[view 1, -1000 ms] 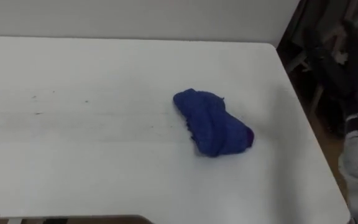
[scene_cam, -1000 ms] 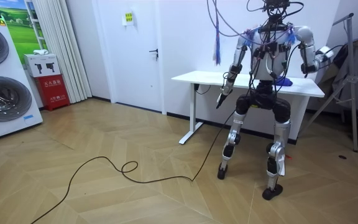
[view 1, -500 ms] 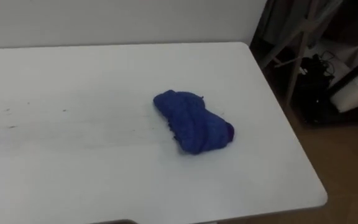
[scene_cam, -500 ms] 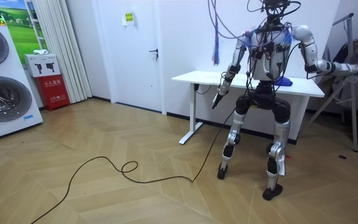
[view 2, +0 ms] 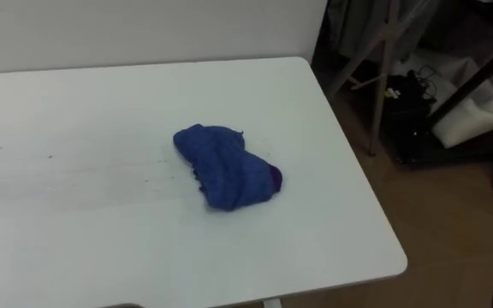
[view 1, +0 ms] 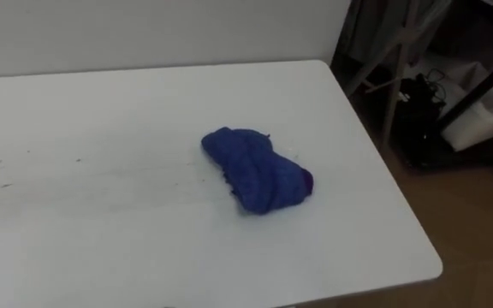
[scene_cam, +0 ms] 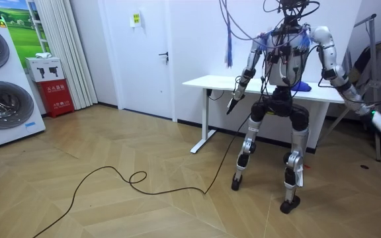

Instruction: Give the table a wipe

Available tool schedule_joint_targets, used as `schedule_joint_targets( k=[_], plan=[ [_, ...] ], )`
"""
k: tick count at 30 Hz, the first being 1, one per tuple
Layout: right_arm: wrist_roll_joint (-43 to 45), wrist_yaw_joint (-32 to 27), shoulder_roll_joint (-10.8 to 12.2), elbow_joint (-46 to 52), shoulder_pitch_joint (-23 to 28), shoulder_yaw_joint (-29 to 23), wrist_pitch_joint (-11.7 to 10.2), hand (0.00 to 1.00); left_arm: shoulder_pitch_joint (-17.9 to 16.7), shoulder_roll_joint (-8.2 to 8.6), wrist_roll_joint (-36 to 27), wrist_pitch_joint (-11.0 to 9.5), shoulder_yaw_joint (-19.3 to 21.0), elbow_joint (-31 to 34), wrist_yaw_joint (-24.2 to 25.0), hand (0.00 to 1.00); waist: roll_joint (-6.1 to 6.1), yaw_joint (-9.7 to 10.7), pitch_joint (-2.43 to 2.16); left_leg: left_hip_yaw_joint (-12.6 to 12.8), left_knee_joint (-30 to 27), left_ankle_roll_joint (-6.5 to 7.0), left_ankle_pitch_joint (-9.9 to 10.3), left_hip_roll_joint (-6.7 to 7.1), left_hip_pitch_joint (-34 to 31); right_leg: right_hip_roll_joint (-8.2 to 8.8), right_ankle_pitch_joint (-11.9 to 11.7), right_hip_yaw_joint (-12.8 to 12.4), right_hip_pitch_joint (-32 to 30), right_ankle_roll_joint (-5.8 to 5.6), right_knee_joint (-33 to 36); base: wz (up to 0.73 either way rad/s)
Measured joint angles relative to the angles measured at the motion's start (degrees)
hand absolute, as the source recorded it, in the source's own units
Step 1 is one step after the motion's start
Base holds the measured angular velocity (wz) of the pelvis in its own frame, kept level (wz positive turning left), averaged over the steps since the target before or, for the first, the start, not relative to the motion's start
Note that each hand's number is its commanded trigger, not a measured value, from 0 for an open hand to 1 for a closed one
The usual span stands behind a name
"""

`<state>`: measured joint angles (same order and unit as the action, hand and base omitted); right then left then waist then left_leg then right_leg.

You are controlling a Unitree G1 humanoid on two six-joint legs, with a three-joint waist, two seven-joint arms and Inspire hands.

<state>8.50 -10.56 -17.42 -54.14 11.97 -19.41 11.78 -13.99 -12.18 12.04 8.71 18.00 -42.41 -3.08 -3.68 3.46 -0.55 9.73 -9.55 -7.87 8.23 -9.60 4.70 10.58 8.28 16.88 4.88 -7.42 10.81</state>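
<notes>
Crumpled blue cloth lies bunched on white rectangular tabletop, toward 3 o'clock from its middle, no hand on it. Robot stands at table. Left hand hangs beside table edge; right hand out low at 4 o'clock. Fingers of left: open; of right: cannot tell.

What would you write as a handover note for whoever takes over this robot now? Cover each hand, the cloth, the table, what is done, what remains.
Left hand: hangs at the robot's side, below the tabletop, open.
Right hand: stretched out low, beyond the table's right end, state unreadable.
Blue cloth: bunched on the white table, right of centre, in neither hand.
Done: a faint wiped streak runs to the cloth; faint dark specks lie left of the cloth.
Left: bring the right arm back to rest.
</notes>
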Motion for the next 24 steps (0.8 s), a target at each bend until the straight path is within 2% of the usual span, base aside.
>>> schedule_joint_targets(
  k=[1, 5, 8, 9, 11, 16, 24],
  plan=[
    [0.62, 1.22, 1.13, -0.28, 0.82, 2.09, -0.05, 0.00, 0.43, 0.23, 0.03, -0.21, -1.55, -0.84, 0.02, 0.00, 0.60, -0.77, 0.15, 0.17, 0.00, 0.00, 0.00, 0.00, 0.10, -0.05, 0.00, -0.31, -0.02, 0.00, -0.14, -0.04],
    [1.72, 3.65, 5.10, -4.16, 0.73, 7.81, -0.99, 0.00, 0.53, 1.43, 0.04, -1.02, -3.08, -2.57, -0.24, 0.00, 1.58, -2.61, 0.12, 0.11, 0.02, 0.02, 0.04, 0.04, 0.12, -0.06, -0.01, -0.40, 0.13, 0.01, -0.20, 0.01],
    [3.54, 4.17, 7.03, -4.65, 0.47, 11.26, -1.55, 0.00, 0.37, 2.50, 0.42, -1.81, -3.69, -3.76, -1.93, 0.00, 2.47, -3.75, 0.26, -0.16, 0.01, 0.03, 0.04, 0.18, 0.09, -0.05, -0.02, -0.62, 0.18, 0.02, -0.19, 0.02],
    [3.69, 4.48, 7.22, -4.60, 0.37, 11.69, -1.79, 0.00, 0.37, 2.76, 0.79, -1.86, -3.76, -4.01, -2.13, 0.00, 2.79, -3.96, 0.23, -0.19, 0.01, 0.03, 0.04, 0.20, 0.09, -0.05, -0.02, -0.63, 0.25, 0.02, -0.20, 0.00],
    [5.37, 5.57, 7.60, -4.26, -0.28, 13.70, -2.37, 0.00, 0.07, 3.24, 1.63, -2.03, -5.29, -5.12, -2.98, 0.00, 3.39, -4.41, 0.46, -0.43, -0.08, 0.05, 0.02, 0.22, 0.06, -0.05, -0.02, -0.62, 0.35, 0.02, -0.14, 0.04],
    [10.17, 7.16, 7.95, -3.34, -1.72, 16.78, -3.07, 0.00, -0.73, 4.36, 2.21, -2.77, -7.88, -5.10, -3.00, 0.00, 4.25, -5.45, 0.31, -0.98, -0.18, 0.07, 0.01, 0.30, -0.18, -0.06, 0.04, -0.63, 0.38, 0.00, -0.14, 0.03],
    [13.04, 8.76, 8.24, -3.42, -2.31, 18.14, -4.36, 0.00, -1.40, 4.62, 3.82, -3.12, -8.20, -5.10, -3.38, 0.00, 3.36, -5.30, 0.51, -1.98, -0.31, 0.08, -0.01, 0.46, -0.18, -0.06, 0.34, -0.30, 1.16, -0.04, -0.20, 0.05]
  ],
)
